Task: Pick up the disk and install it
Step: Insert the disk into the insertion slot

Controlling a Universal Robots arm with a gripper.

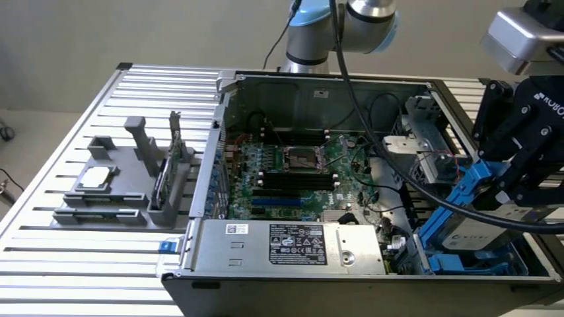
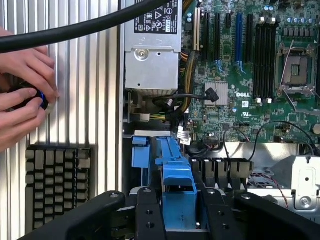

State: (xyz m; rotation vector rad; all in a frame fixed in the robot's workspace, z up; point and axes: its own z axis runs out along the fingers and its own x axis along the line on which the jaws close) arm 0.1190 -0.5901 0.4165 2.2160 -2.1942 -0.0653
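Blue-framed disk (image 1: pixel 479 232): tilted, above the drive bay (image 1: pixel 467 267) at the exterior view's right end of the open computer case (image 1: pixel 220 125).
Tool (image 2: pixel 179 207): clamped on the disk, fingers either side of its blue carrier.
Hands (image 2: pixel 25 67): a person's, over the slatted tabletop (image 1: pixel 79 264) beside the case, around a small dark object (image 2: pixel 31 97).

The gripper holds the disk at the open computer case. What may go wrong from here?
The disk hangs tilted in the gripper, so it might jam in the bay.
The black cable crosses close to it and might snag.
A person's hands lie near the case and could be hit.
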